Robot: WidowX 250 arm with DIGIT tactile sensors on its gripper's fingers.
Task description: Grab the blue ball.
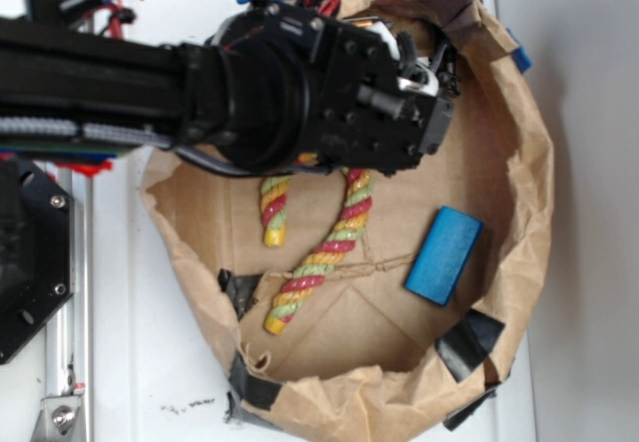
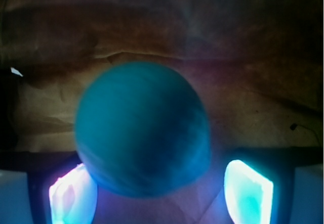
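The blue ball fills the middle of the wrist view, a matte teal sphere lying on the brown paper floor. My gripper is open around its near side. The left pad sits at the ball's edge, while the right pad stands apart from it with a strip of paper showing between. In the exterior view the gripper is low inside the far part of the paper bag, and the ball is hidden under the black wrist.
The torn paper bag forms a raised rim all round. On its floor lie a flat blue block and a red, yellow and green rope. Black tape patches the rim.
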